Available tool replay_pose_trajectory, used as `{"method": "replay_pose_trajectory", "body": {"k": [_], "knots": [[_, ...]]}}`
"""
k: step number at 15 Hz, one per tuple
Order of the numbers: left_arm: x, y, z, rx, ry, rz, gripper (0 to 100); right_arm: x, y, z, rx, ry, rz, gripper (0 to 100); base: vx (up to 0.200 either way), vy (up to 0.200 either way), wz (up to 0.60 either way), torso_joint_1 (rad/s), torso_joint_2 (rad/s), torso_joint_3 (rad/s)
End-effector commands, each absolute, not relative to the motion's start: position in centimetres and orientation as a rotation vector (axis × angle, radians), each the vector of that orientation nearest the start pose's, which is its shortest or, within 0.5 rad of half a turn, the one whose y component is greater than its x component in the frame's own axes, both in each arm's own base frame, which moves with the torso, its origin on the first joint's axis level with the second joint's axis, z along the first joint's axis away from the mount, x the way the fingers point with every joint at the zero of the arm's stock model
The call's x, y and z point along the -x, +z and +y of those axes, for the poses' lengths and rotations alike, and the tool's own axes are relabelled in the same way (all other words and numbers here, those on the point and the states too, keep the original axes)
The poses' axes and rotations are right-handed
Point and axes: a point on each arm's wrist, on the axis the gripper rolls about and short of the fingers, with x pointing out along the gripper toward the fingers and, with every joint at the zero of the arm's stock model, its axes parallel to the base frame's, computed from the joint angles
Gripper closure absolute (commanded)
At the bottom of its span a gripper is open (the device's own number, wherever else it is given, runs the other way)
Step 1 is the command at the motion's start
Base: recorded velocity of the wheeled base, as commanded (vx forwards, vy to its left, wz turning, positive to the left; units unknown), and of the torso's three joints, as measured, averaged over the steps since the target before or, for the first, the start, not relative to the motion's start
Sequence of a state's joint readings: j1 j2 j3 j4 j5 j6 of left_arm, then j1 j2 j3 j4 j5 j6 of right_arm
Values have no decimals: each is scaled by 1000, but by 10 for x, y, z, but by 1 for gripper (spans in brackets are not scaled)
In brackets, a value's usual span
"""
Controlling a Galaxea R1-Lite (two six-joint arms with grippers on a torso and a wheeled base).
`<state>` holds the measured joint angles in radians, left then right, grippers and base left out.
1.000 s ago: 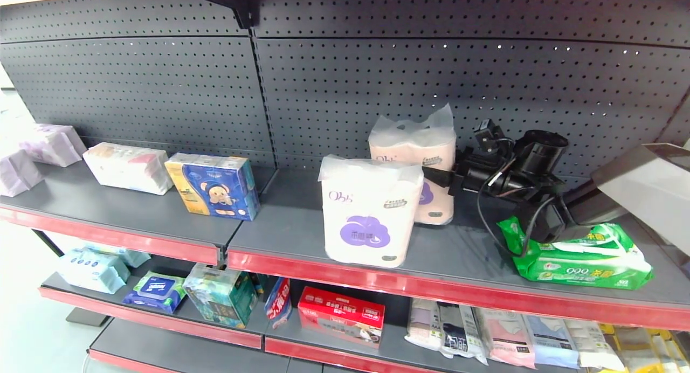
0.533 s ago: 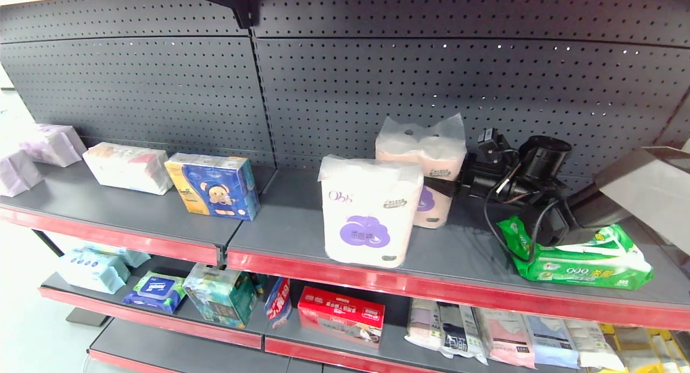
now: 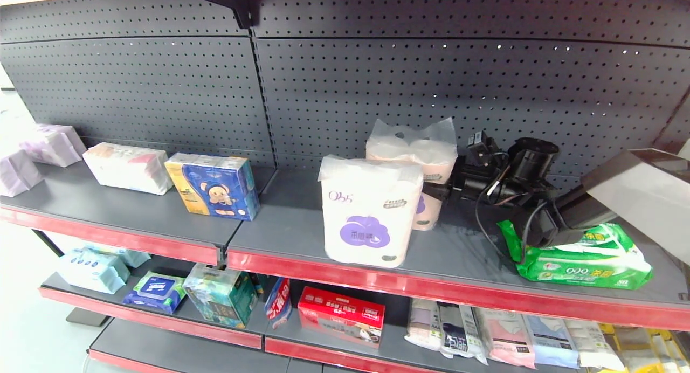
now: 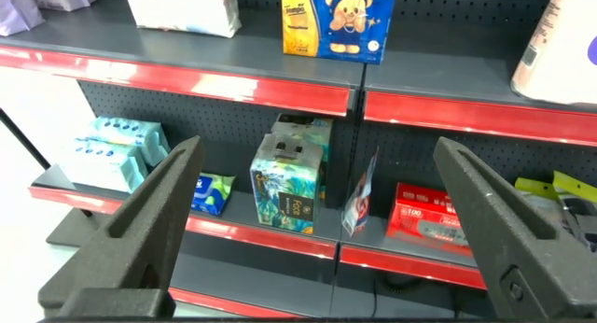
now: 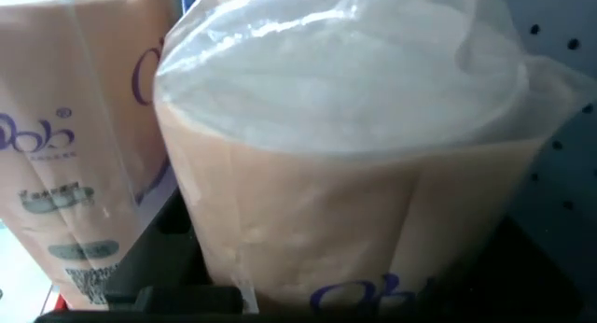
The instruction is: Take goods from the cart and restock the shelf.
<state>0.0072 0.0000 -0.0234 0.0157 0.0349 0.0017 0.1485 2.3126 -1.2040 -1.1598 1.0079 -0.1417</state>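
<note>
Right arm [image 3: 639, 192] comes in over right end of shelf [image 3: 463, 254], grey forearm sloping down toward back panel [image 3: 377, 82]. Black wrist [image 3: 531, 165] roughly level above board. Right gripper [image 3: 435, 188] points left along shelf, fingers clamped on pack [image 3: 412, 146] about mid-height. Left gripper [image 4: 317, 155] held low, facing front edges of lower shelves, fingers [image 4: 149, 230] spread wide.
</note>
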Motion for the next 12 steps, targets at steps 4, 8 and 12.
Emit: {"method": "replay_pose_trajectory", "body": {"k": [4, 8, 12], "knots": [[25, 80, 1, -1, 43, -8, 0, -434, 103, 100, 131, 1186, -121, 100, 0, 0, 0, 0, 0, 0], [25, 81, 1, -1, 43, -8, 0, -438, 109, 108, 126, 1197, -112, 100, 0, 0, 0, 0, 0, 0], [24, 80, 1, -1, 43, -6, 0, -439, 108, 112, 116, 1202, -91, 100, 0, 0, 0, 0, 0, 0]]}}
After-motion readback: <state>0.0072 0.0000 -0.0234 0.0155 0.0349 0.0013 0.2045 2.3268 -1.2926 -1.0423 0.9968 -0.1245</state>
